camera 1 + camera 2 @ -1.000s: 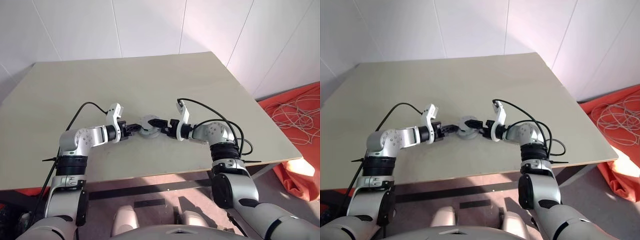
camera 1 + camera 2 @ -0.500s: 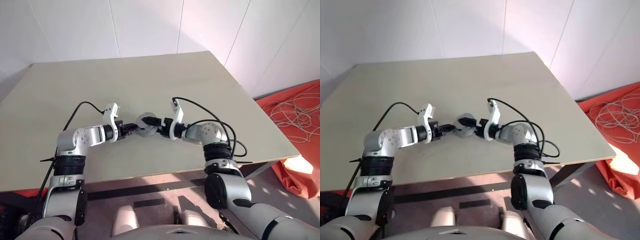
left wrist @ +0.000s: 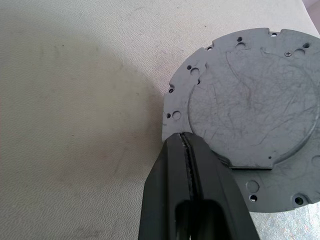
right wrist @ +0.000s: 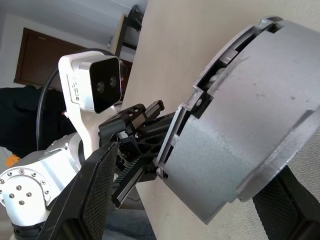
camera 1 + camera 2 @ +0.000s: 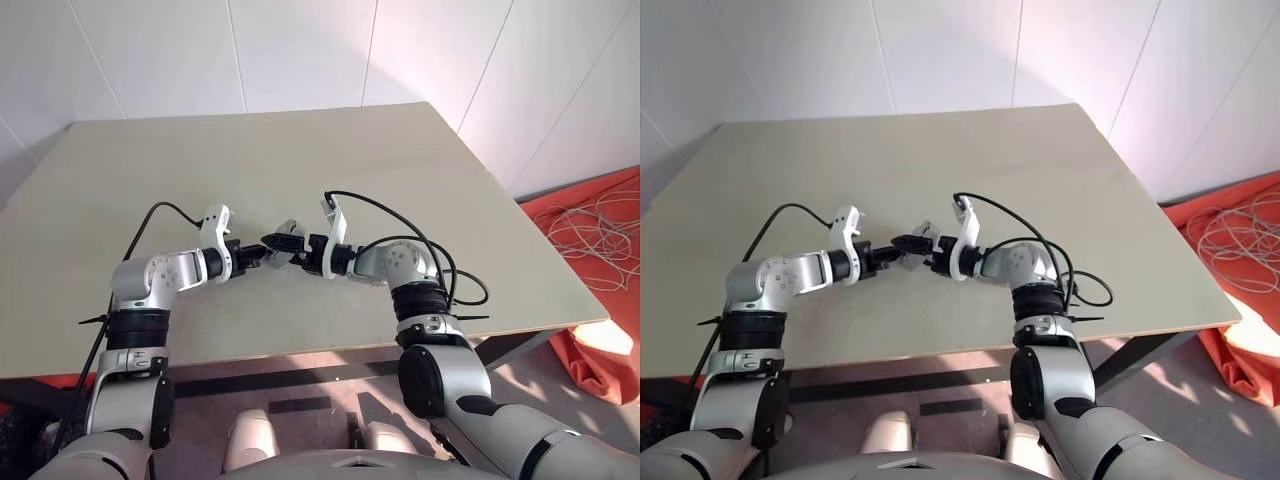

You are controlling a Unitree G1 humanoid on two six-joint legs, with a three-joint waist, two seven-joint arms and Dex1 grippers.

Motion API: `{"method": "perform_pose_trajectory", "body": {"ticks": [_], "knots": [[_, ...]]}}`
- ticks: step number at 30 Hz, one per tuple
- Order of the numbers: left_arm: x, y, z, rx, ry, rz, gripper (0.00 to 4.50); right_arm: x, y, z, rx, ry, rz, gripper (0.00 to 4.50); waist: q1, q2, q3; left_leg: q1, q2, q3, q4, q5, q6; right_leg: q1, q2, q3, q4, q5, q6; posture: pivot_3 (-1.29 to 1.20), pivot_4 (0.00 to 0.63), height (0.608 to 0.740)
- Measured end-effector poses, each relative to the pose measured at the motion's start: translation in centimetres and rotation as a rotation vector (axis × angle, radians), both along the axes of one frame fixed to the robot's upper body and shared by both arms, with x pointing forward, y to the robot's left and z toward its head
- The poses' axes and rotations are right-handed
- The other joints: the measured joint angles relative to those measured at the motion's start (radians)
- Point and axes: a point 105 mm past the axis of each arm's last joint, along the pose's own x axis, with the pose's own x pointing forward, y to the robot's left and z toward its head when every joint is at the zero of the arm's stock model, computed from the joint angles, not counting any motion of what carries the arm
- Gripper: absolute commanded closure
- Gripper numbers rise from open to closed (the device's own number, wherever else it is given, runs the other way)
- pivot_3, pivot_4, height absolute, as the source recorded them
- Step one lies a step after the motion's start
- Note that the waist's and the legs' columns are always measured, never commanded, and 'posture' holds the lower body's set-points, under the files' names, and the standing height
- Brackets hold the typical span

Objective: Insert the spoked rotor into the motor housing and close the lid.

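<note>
- The motor housing (image 4: 240, 125), a grey drum with a flanged base plate, is lifted off the bench (image 5: 300, 170) and tilted, held by the left hand between the right hand's (image 5: 296, 250) spread fingers
- The left hand (image 5: 262, 252), fingers pressed together, grips the housing's base plate at its rim, just opposite the right hand
- Risk, as I judge it: the tilted drum could slip from so thin a hold; a push from the right hand might knock it loose
</note>
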Motion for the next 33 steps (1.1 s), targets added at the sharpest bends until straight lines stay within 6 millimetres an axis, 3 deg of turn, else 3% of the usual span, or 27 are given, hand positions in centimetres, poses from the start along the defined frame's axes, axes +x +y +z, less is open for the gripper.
{"method": "perform_pose_trajectory", "body": {"ticks": [5, 10, 14, 17, 22, 33], "knots": [[0.0, -0.4, 0.0, -0.014, 0.000, -0.010, 4.50, 0.5, -0.7, -0.6, -0.046, -0.023, -0.017, 0.02, 0.002, 0.000, 0.000, 0.001, 0.000, 0.000, 0.000, 0.001, -0.001, 0.001, 0.000, 0.000, 0.001, 0.000, 0.000, 0.00, 0.000, 0.740], [-0.7, -2.5, 0.0, -0.087, 0.009, -0.090, 4.50, 1.6, -3.5, -2.0, -0.127, -0.023, -0.090, 0.02, 0.020, 0.000, 0.001, -0.001, 0.000, 0.001, 0.001, 0.002, -0.003, 0.001, -0.001, 0.000, 0.001, 0.001, 0.001, 0.00, 0.000, 0.740], [-0.8, -2.9, 0.0, -0.095, 0.012, -0.110, 4.50, 1.9, -3.8, -2.0, -0.128, -0.026, -0.105, 0.02, 0.026, 0.000, 0.001, -0.001, 0.000, 0.000, 0.001, 0.002, -0.003, 0.001, -0.001, 0.000, 0.001, 0.001, 0.001, 0.00, 0.000, 0.740], [-0.9, -3.0, -0.1, -0.096, 0.014, -0.118, 4.50, 2.1, -3.9, -2.2, -0.134, -0.027, -0.122, 0.65, 0.027, 0.000, 0.001, -0.001, 0.000, 0.000, 0.001, 0.002, -0.003, 0.001, -0.001, 0.000, 0.001, 0.001, 0.001, 0.00, 0.000, 0.740], [-0.9, -2.9, 0.0, -0.095, 0.014, -0.120, 4.50, 2.3, -4.2, -2.5, -0.135, -0.013, -0.143, 2.36, 0.028, 0.000, 0.001, -0.003, 0.000, 0.000, 0.001, 0.002, -0.004, 0.000, -0.001, 0.000, 0.001, 0.001, 0.001, 0.00, 0.000, 0.740], [-0.9, -2.8, 0.0, -0.117, -0.043, -0.110, 4.50, 2.8, -4.4, -2.6, -0.080, 0.054, -0.204, 2.47, 0.027, 0.000, 0.001, -0.004, 0.000, 0.000, 0.001, 0.002, -0.004, -0.001, -0.001, 0.000, 0.001, 0.001, 0.001, 0.00, 0.000, 0.740]]}}
